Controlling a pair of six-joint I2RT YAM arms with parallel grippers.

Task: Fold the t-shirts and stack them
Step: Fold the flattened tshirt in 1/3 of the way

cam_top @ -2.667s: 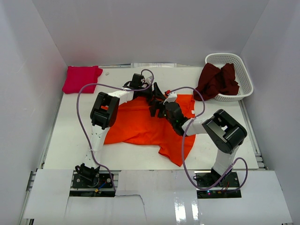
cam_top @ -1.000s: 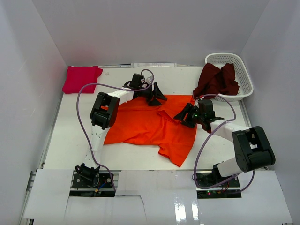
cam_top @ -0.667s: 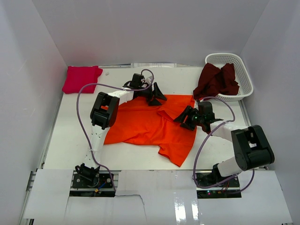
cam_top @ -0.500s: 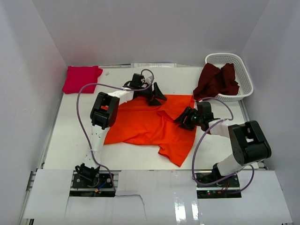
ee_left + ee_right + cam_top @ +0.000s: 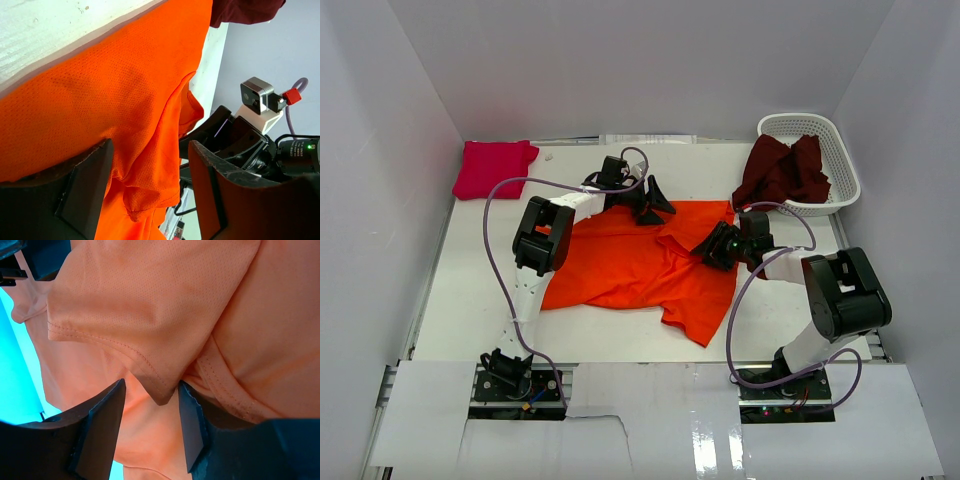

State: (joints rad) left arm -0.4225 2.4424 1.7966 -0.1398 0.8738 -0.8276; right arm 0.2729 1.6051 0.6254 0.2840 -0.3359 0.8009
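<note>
The bright orange t-shirt [image 5: 620,265] lies spread and rumpled in the middle of the table. My left gripper [image 5: 658,205] rests at its far edge, open, with a loose fold of orange cloth [image 5: 150,165] between the fingers. My right gripper [image 5: 710,248] is low over the shirt's folded right part. Its jaws stand apart around a hemmed corner [image 5: 160,390] of the orange cloth, which pokes into the gap unpinched. The magenta-pink t-shirt [image 5: 495,167] lies folded at the far left corner. The dark maroon t-shirt [image 5: 782,172] hangs bunched out of the basket.
A white lattice basket [image 5: 798,118] stands at the far right corner, holding the maroon tee. White walls enclose the table on three sides. Purple cables loop from both arms over the table. My right arm's elbow sits near the table's right edge.
My right gripper has slid to the right and further onto the orange shirt's folded corner, and its jaws have narrowed. Its elbow has swung outward. The left arm has not moved.
</note>
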